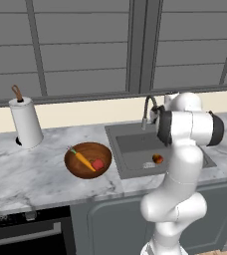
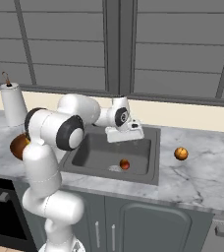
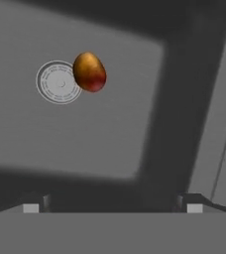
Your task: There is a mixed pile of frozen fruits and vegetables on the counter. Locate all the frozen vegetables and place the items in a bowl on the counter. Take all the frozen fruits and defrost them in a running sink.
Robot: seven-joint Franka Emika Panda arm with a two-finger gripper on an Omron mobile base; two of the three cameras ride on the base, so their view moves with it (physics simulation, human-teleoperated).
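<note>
One ball [image 3: 89, 72] in sink [image 2: 99, 156], seemingly beside drain [image 3: 59, 82].

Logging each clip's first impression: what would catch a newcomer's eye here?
The white arm reaches over the sink, its open gripper above one orange-brown ball lying beside the drain. A second orange-brown ball sits alone on the counter to the sink's right. The wooden bowl left of the sink holds the carrot and red piece.

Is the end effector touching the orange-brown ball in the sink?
Apart. The hand view shows the ball lying beside the drain on the sink floor, far beyond the open end effector.
</note>
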